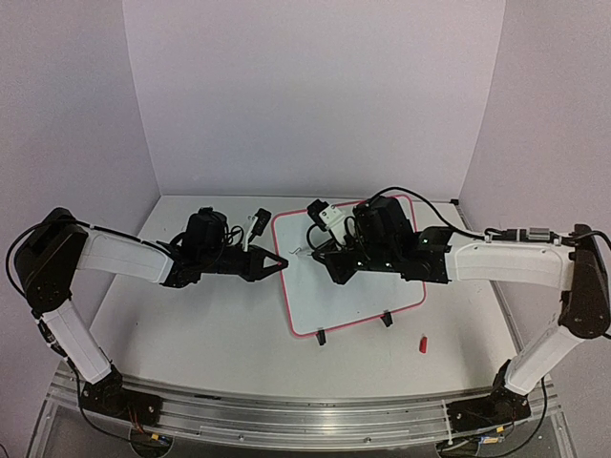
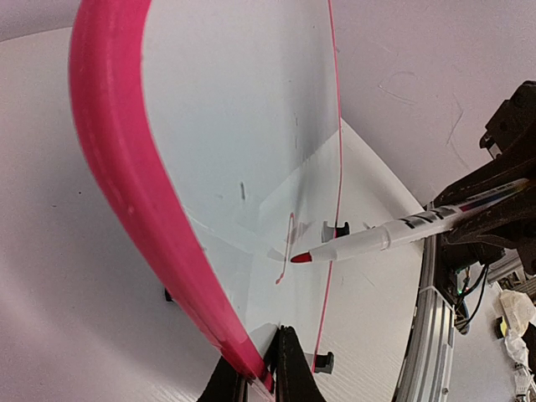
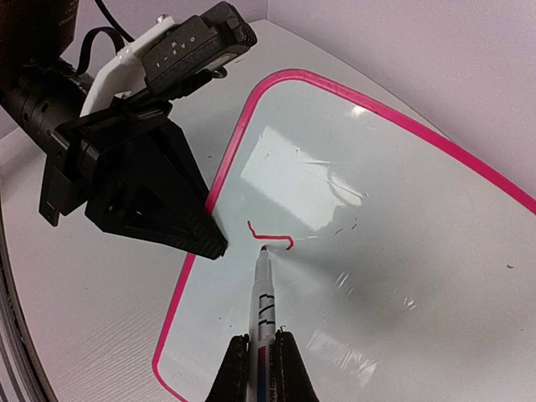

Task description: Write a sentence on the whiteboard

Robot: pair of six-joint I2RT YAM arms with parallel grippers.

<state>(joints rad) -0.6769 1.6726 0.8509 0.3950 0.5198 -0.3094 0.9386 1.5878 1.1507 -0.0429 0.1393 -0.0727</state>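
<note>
The board (image 1: pixel 368 286) sits mid-bench, a little right of centre. It is propped on a stand whose two black feet (image 1: pixel 321 336) show under its near edge. It is turned slightly, so that edge climbs toward the right. Its pink frame has rounded corners.

The left edge is taken up by the left gripper (image 1: pixel 282 264), whose fingers are pressed together on the frame about halfway along. The right wrist view shows its pointed black tip meeting the rim just beside the writing. The bench (image 1: pixel 210 329) is bare to the left and front of the board, and a strip lies free behind it up to the back wall. Pale walls close in the left, back and right sides. A small red cap (image 1: pixel 421 343) lies near the board's near right corner, apart from it.

The right gripper (image 3: pixel 261 362) is clamped on a white marker (image 3: pixel 263 293). The marker's red tip touches the white surface near the left edge, beside the middle of a short red stroke (image 3: pixel 270 239) that has a hooked start. The rest of the surface is unmarked apart from glare.

Each arm rises from its base to a raised elbow at the outer side. Its forearm then reaches inward, low over the bench. The right forearm crosses the board's far right part, with the wrist angled down at the surface.
</note>
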